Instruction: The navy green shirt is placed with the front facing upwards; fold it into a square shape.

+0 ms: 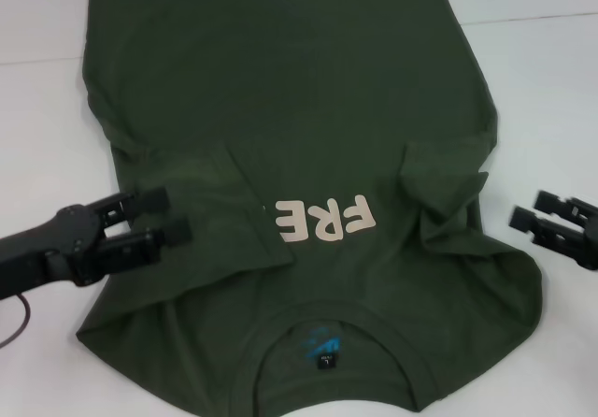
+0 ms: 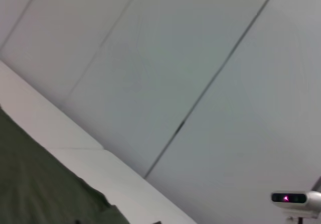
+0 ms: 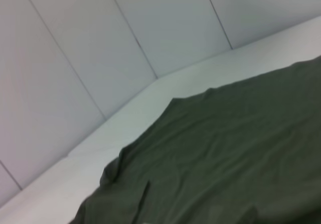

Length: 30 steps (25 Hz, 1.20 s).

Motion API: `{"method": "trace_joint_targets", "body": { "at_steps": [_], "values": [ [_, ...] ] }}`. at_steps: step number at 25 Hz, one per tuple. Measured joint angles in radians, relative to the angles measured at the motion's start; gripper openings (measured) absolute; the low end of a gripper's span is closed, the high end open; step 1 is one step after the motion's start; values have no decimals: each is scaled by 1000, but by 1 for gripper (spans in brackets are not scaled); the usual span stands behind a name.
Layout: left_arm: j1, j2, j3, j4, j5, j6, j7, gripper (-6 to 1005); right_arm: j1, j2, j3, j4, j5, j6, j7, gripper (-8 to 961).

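Left gripper (image 1: 159, 219) open, empty, over the navy green shirt (image 1: 280, 108) at its folded-in sleeve. Right gripper (image 1: 529, 209) open, empty, beside the shirt. Shirt lies on my white table (image 1: 551, 71); pale panelled wall (image 2: 200, 58) behind.

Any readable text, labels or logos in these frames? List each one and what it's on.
"FRE" in cream block letters on the chest of the navy green shirt, seen upside down in the head view; the left sleeve, folded in, hides any further letters.
Black neck label inside the collar: blue logo and a small white mark, both too small to read.
The wrist views show no text.
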State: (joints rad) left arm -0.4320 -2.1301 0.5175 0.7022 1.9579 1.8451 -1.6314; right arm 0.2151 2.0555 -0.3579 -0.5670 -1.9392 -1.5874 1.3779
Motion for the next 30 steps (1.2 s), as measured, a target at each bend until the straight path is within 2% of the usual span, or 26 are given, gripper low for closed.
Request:
{"method": "trace_joint_targets", "body": {
  "at_steps": [6,10,18,30],
  "values": [
    [9,-4,3,-6,22,35,-13,887,-38,-14,10,-38,-44,-59,5,795],
    [28,-11,1,-7,35,40,-14,887,-38,-16,21,-37,-43,-75,-1,794],
    [63,-14,-66,6,132,35,-9,887,40,-6,32,-29,-38,-74,37,793],
    [73,1,-121,91,332,9,-2,887,153,-15,89,-28,-13,-81,154,791]
  ]
}}
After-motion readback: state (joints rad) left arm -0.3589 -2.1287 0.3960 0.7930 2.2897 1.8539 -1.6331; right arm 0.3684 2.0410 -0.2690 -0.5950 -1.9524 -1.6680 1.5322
